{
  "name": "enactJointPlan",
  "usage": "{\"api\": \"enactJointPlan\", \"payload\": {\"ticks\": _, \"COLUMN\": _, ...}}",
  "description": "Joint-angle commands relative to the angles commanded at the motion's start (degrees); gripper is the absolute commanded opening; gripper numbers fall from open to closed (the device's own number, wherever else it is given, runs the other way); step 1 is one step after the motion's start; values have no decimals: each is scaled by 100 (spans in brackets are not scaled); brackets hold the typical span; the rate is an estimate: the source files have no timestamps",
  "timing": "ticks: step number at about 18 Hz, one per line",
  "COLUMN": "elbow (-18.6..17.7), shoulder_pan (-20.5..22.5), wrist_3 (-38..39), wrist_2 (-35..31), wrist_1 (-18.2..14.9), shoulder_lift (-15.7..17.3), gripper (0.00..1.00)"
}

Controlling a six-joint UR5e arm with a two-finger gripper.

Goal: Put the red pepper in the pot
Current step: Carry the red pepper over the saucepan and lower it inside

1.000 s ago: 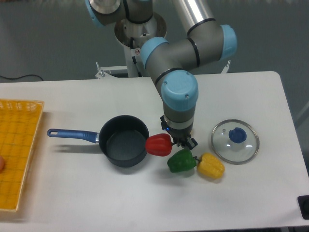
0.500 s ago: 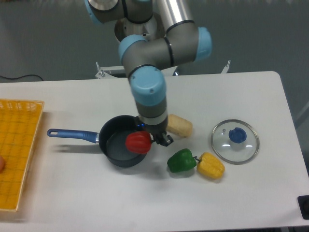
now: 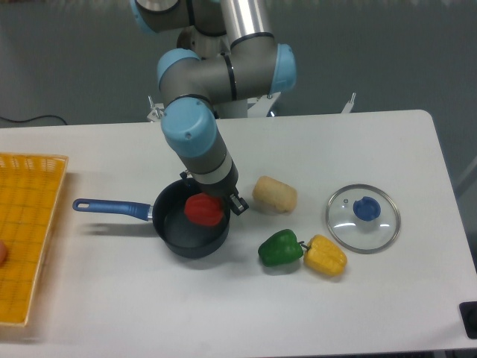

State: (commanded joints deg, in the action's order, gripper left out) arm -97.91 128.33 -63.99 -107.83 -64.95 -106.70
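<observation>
From my screen I see the gripper (image 3: 211,206) closed on the red pepper (image 3: 204,211), holding it over the opening of the pot (image 3: 173,233) (I cannot tell if it touches the bottom). The green pepper (image 3: 280,248) and yellow pepper (image 3: 326,256) lie touching, right of the pot.

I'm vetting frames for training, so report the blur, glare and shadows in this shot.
Fixed camera: soft focus overall, no clear motion smear on the arm; glare streak on the metal arm tube; faint shadows under the pot handle and green pepper; even overhead lighting.
</observation>
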Motion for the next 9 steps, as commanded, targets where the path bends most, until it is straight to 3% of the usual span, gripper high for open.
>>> {"api": "enactJointPlan", "payload": {"ticks": 9, "elbow": 0, "shoulder_pan": -510, "wrist_3": 536, "wrist_2": -844, "wrist_1": -9, "shoulder_lift": -53, "gripper": 0}}
